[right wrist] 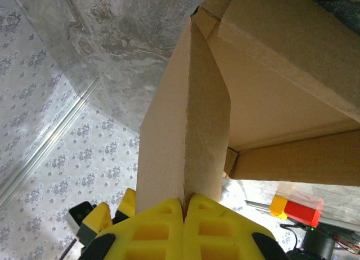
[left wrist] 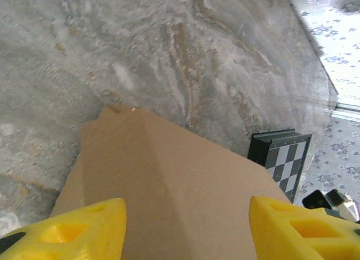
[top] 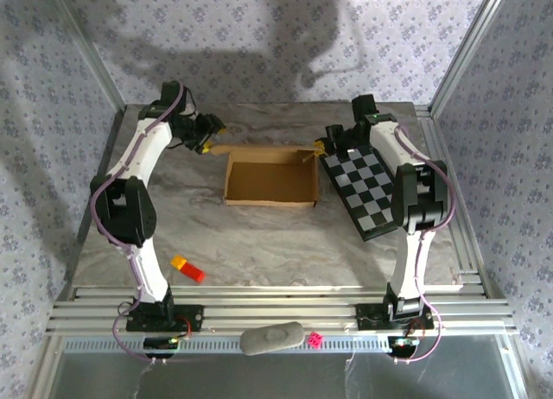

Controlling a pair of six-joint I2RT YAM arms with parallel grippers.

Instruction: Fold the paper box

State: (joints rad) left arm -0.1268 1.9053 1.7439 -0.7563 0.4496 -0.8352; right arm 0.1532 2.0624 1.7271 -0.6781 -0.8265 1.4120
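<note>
Logging paper box point(top: 270, 176) mid tabletop point(top: 259, 243): brown, tray-shaped, walls up, top open. Flanked on its right by checkered board point(top: 367, 187), just beside the far right corner (touching or not, hard to call from above). Red-and-yellow block point(top: 187, 268) well apart, nearer the arm bases.

For right claw point(right wrist: 185, 202): clamped fully together on a thin cardboard panel at the box's far right corner. Panel seen edge-on, rising straight out from between the fingertips.

For left claw point(left wrist: 187, 212): roughly half spread over a flat flap at the far left corner, yellow fingers point(left wrist: 73, 229) to either side of it. No pinch visible; contact not callable.

Handling, as a judgement:
- Looks light, stiff across the panels and weak along the creases.
- Likely slides on the smooth marble-look tabletop if pushed from one side only, so needs bracing from the opposite side.
- Probably dents or tears at the tabs under a hard pinch.
- Best taken by a flap's free edge, close to the fold line, or pressed flat on a panel face.
- Better not grabbed mid-wall (bows inward).

Step in hand, probably: tucking the end flaps along the far wall. Roughly midway through, top not yet folded over.
</note>
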